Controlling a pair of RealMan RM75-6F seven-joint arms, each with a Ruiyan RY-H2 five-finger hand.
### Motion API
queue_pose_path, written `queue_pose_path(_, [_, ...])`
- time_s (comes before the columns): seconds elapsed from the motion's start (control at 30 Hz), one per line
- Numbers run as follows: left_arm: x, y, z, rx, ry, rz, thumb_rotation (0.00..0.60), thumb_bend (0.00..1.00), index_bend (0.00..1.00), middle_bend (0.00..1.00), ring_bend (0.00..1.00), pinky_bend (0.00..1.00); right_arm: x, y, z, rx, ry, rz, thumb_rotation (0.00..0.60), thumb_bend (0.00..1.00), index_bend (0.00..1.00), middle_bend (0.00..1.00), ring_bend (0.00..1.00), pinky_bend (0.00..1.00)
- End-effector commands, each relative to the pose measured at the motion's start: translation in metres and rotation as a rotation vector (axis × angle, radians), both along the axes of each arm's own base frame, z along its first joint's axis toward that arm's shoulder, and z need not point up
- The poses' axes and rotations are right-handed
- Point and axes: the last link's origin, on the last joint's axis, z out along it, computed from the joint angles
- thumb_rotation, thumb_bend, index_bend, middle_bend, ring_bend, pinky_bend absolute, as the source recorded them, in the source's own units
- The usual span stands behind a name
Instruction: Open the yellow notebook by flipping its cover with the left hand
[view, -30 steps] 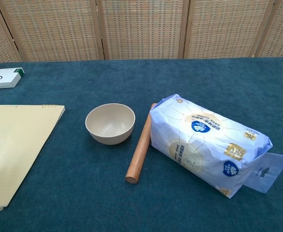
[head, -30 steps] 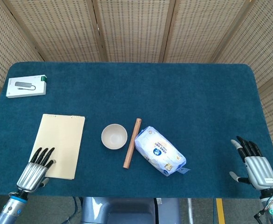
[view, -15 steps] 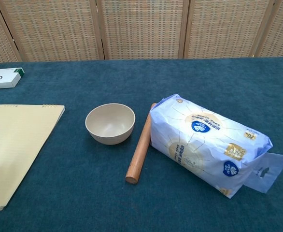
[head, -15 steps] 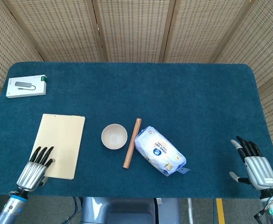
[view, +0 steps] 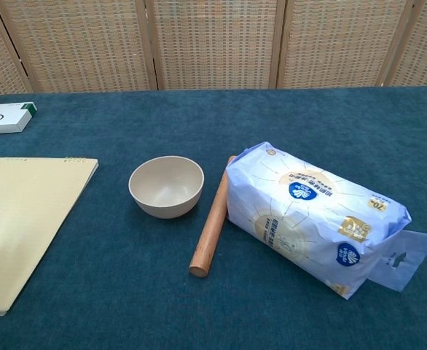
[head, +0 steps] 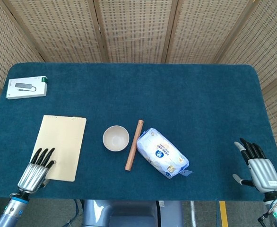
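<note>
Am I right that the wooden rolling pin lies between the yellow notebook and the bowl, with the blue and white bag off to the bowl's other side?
Not quite. The rolling pin lies between the bowl and the blue and white bag, not between the yellow notebook and the bowl. The head view shows the order from the left: notebook, bowl, pin, bag. The bag is indeed on the bowl's far side from the notebook.

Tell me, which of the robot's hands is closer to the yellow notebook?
Left. The left hand lies at the yellow notebook's near left corner, fingers over its edge; the right hand sits far across the table.
</note>
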Motion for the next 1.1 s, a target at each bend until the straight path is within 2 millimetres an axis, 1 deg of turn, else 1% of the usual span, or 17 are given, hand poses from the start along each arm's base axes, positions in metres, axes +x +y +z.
queue_pose_path(0.03, [0.0015,0.0010,0.0002,0.018,-0.010,-0.013,0.600,0.23,0.33,0.00,0.00,0.00,0.0000,-0.0001,0.0001,0.000,-0.001,0.000,0.600,0.23,0.00,0.00,0.00,0.03])
queue_pose_path(0.27, [0.0049,0.0032,0.0029,0.056,-0.032,-0.034,0.600,0.26,0.35,0.00,0.00,0.00,0.0001,0.0003,0.0003,0.000,0.000,0.001,0.600,0.23,0.01,0.00,0.00,0.03])
queue_pose_path(0.8, [0.0045,0.0053,0.0056,0.087,-0.043,-0.038,0.600,0.33,0.40,0.00,0.00,0.00,-0.0002,0.0002,0.0004,0.000,-0.001,0.000,0.600,0.23,0.01,0.00,0.00,0.03])
queue_pose_path(1.1, [0.0045,0.0054,0.0055,0.098,-0.054,-0.036,0.600,0.39,0.43,0.00,0.00,0.00,-0.0003,0.0003,0.0004,0.001,-0.001,0.000,0.600,0.23,0.02,0.00,0.00,0.03])
